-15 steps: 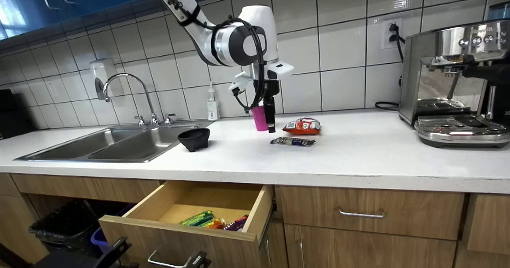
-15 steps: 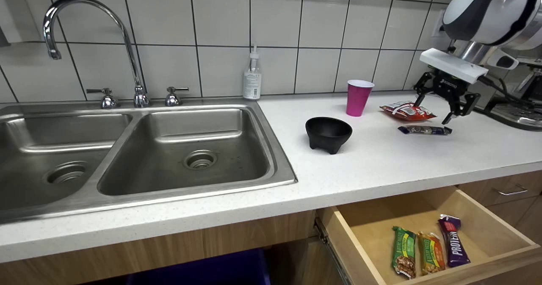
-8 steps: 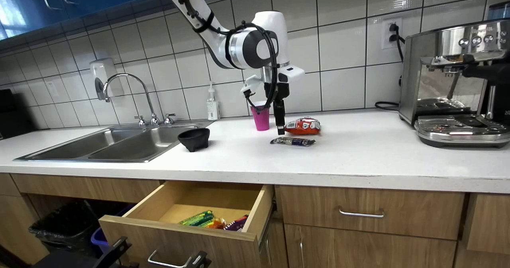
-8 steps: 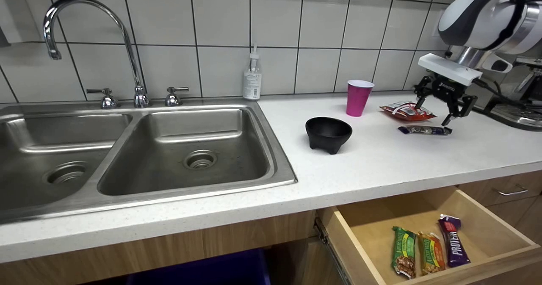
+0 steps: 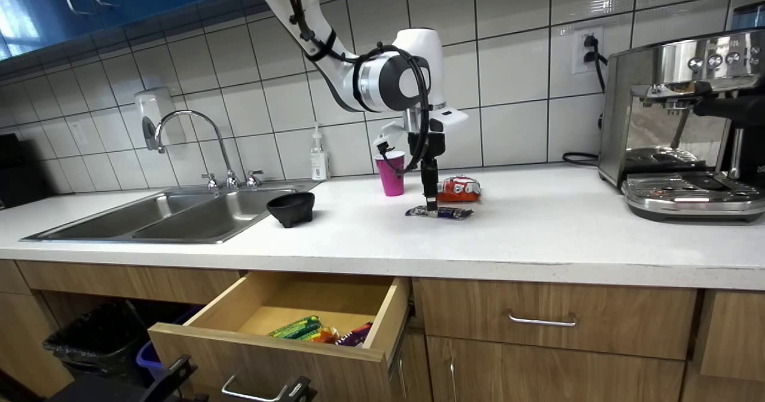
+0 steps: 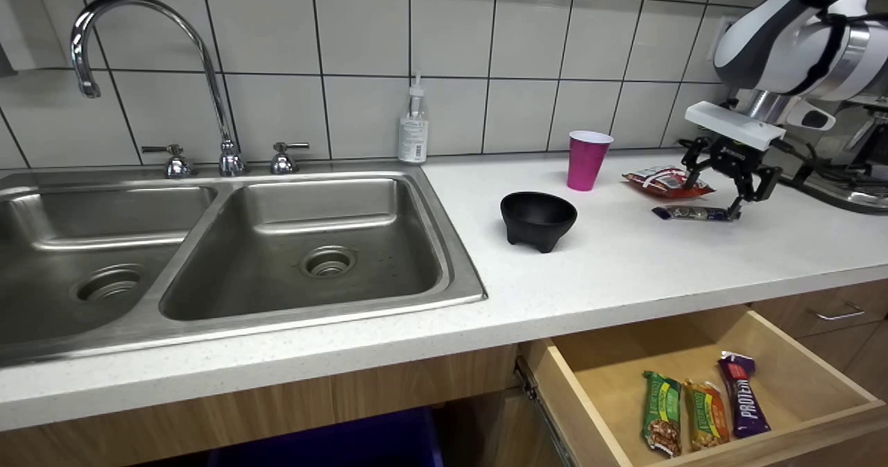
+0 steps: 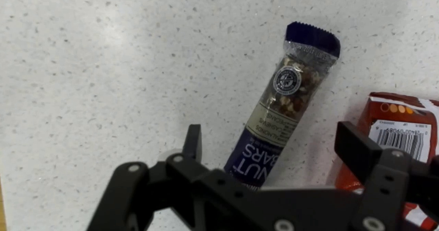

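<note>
Left of the nut bar (image 7: pixel 274 121) in the wrist view, one side of the jaws stands near it over the desk (image 7: pixel 103 87), visible gap between. The nut bar lies on the desk between the jaws, which are wide apart and hold nothing; its long axis slants lower left to upper right, so across the closing line but skewed, lower end hidden. Right of it, the other side overlaps the red packet's (image 7: pixel 404 135) edge; can't tell if touching.
</note>
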{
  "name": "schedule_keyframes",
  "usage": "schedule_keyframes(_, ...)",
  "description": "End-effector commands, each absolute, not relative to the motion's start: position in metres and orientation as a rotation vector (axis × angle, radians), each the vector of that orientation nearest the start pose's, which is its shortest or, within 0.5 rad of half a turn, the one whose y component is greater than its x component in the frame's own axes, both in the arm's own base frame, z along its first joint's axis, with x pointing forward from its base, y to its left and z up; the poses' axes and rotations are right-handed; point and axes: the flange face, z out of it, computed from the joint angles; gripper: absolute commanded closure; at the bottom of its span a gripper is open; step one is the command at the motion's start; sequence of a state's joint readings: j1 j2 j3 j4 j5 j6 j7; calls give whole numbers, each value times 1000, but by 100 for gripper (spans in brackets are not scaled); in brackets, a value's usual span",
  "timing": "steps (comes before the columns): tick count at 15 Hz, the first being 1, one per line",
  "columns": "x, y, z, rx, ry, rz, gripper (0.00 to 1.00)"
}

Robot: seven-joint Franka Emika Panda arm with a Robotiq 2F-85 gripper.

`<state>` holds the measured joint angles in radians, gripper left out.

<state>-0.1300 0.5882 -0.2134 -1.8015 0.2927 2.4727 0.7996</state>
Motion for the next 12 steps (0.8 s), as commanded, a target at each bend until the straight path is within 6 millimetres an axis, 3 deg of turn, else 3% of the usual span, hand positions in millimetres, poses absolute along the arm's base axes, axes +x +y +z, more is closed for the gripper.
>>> schedule_keyframes(1, 636, -226, 233, -2371, 1921, -84, 0)
schedule_keyframes(12, 649, -232, 221, -2368, 1960, -36, 0)
